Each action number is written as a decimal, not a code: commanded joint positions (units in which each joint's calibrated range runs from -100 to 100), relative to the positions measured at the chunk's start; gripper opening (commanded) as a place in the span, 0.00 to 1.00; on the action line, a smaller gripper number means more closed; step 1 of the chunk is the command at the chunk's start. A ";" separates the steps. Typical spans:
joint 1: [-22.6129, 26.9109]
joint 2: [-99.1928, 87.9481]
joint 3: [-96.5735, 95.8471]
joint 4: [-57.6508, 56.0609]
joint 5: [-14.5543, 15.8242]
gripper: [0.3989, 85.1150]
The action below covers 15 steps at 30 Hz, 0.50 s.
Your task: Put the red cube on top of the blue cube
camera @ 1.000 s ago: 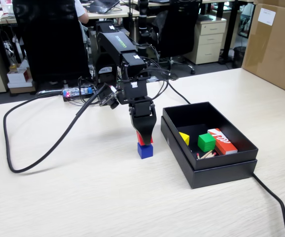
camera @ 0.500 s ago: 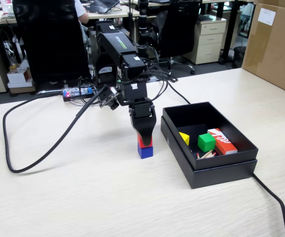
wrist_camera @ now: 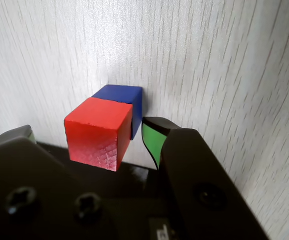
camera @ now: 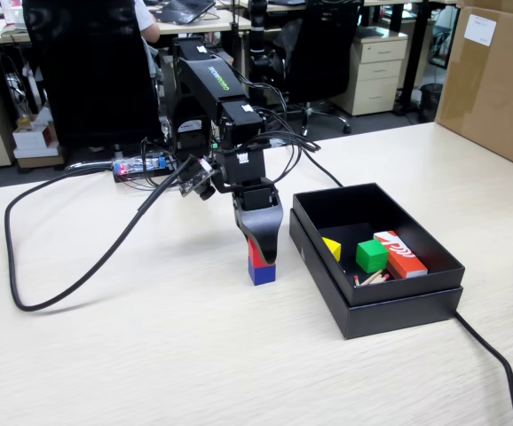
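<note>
In the wrist view the red cube (wrist_camera: pixel 99 131) rests on top of the blue cube (wrist_camera: pixel 126 98), set a little off from it, so part of the blue top and one side show. My gripper (wrist_camera: pixel 90 131) is open and straddles the red cube, with a gap on each side between the cube and the fingers (wrist_camera: pixel 153 140). In the fixed view the gripper (camera: pixel 261 253) points down over the stack. It hides most of the red cube (camera: pixel 254 256), and the blue cube (camera: pixel 262 274) sits on the table below.
An open black box (camera: pixel 398 306) stands just right of the stack, holding a yellow piece (camera: pixel 331 248), a green cube (camera: pixel 371 256) and a red-orange and white box (camera: pixel 399 253). A thick black cable (camera: pixel 79 275) loops across the table on the left. A cardboard box (camera: pixel 496 80) stands at the far right.
The gripper has come down slightly with the red cube, which now sits on the blue cube. The jaws have parted from the red cube.
</note>
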 commanded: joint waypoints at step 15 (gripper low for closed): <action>0.73 -22.50 1.76 -6.65 -0.63 0.57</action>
